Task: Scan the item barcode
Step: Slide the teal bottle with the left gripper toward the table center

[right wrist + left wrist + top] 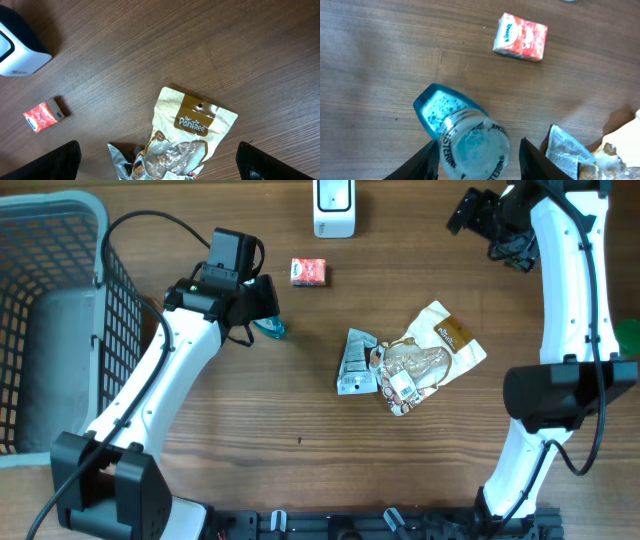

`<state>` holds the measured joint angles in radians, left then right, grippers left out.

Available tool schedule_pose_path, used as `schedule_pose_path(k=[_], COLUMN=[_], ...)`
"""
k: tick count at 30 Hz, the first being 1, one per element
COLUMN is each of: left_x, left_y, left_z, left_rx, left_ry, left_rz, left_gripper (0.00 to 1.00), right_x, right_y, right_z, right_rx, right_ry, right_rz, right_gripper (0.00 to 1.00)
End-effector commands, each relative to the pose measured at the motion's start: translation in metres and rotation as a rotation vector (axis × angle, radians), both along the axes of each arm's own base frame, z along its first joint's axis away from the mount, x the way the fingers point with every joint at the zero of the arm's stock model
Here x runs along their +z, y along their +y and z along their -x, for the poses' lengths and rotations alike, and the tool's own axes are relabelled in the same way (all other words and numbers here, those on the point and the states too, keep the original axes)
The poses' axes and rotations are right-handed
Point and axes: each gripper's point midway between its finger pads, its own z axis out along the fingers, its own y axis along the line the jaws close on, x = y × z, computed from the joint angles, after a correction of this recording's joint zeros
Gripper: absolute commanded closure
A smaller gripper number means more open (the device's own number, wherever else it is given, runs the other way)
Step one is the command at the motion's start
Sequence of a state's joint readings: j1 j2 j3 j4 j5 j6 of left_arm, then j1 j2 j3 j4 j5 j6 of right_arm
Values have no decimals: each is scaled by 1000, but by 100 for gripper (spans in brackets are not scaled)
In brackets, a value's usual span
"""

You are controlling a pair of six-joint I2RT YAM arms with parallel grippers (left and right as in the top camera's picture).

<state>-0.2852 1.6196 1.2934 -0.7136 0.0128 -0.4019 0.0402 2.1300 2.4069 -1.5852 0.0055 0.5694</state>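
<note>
Near the left-centre of the brown wooden surface (300, 470), my left gripper (265, 308) holds a small teal plastic bottle with a clear cap (470, 145). In the left wrist view the bottle sits between the two black fingers (427, 162), its lettered cap facing the camera and its teal body pointing away. One finger looks to be against the bottle's side, while a thin strip of wood shows between the other finger and the bottle. I cannot tell whether the grip is tight, but the bottle is raised off the wood.

The white box-shaped barcode scanner (334, 208) stands at the far edge, well apart from the bottle. A small red tissue pack (309, 272) lies between them, about midway. To the right of centre lies a cream and brown snack pouch printed "The PanTree" (195, 120), with a crumpled silver foil packet (355, 363) touching its left side.

My right gripper (482, 218) is up at the far right corner, released, with its jaws spread wide and nothing between them.

A grey mesh basket (60, 210) stands at the left edge.
</note>
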Motion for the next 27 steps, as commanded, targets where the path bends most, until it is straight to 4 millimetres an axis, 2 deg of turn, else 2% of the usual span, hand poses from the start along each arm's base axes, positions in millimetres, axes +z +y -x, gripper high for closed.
schedule_pose_path(k=[1, 4, 6, 15, 18, 27], left_x=[-5, -5, -5, -1, 1, 3], left_y=[7, 13, 17, 15, 14, 13], left_z=[2, 1, -1, -6, -11, -14], left_rx=[15, 33, 46, 50, 52, 52], left_ry=[14, 5, -2, -28, -49, -62], left_rz=[-33, -63, -81, -74, -67, -63], left_gripper=[59, 60, 43, 41, 45, 47], right_x=[18, 16, 15, 4, -1, -1], right_y=[-4, -4, -4, -4, -4, -4], right_z=[2, 2, 2, 2, 3, 3], right_rx=[14, 14, 17, 17, 17, 17], right_ry=[-48, -44, -39, -15, -2, -3], right_rz=[28, 28, 29, 29, 30, 30], right_gripper=[0, 0, 0, 1, 1, 2])
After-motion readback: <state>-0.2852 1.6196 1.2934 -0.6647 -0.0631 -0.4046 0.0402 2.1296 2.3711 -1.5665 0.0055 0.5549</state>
